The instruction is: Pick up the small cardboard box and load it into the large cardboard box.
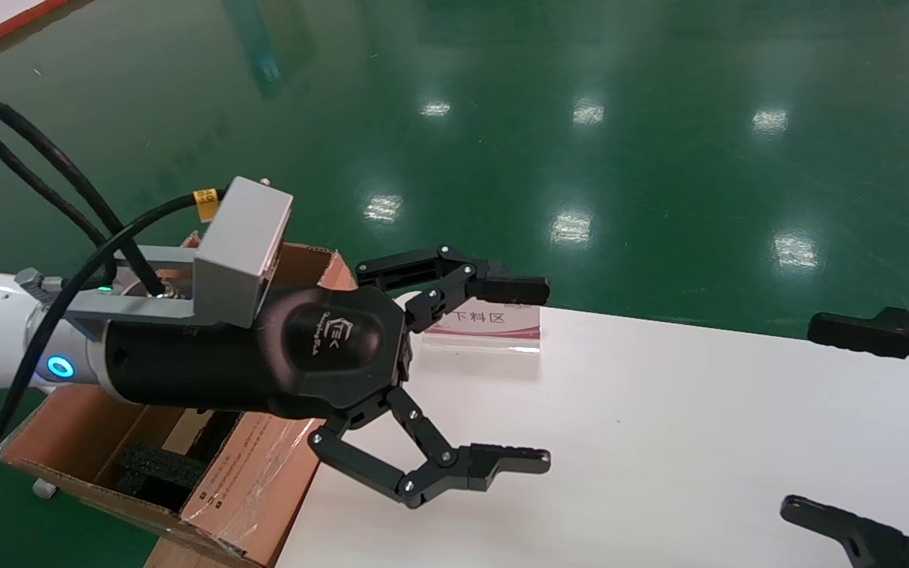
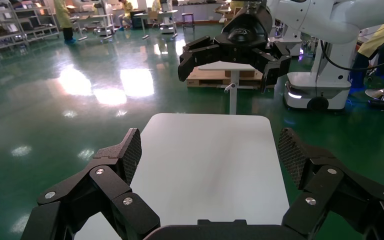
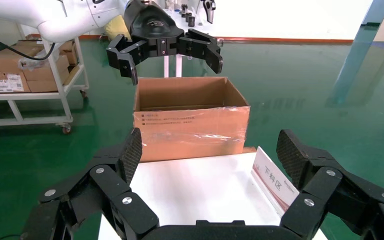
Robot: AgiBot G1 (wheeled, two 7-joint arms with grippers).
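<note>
Above the white table's [image 1: 660,442] left edge, the left gripper [image 1: 529,375] hangs empty with jaws spread wide. Just beside that edge stands the large cardboard box [image 1: 249,481], open-topped, black foam [image 1: 158,467] inside. At the right edge, the right gripper [image 1: 841,418] is also wide open. A small sign [image 1: 486,325] stands at the far edge.

Left arm shell: glossy white, with a glowing cyan ring light near the wrist.
Left gripper [image 1: 529,379] body: black, rounded hexagonal housing that bore a pale logo and script.
Fingers [image 1: 502,461]: black linkage bars with silver screws at the joints; textured pads showed in the wrist views.
Wrist camera box [image 1: 243,248]: grey, on a grey bracket.
Cables [image 1: 44,170]: black, looped, one carried a yellow tag.
Right gripper [image 1: 857,430]: black, same linkage build.
</note>
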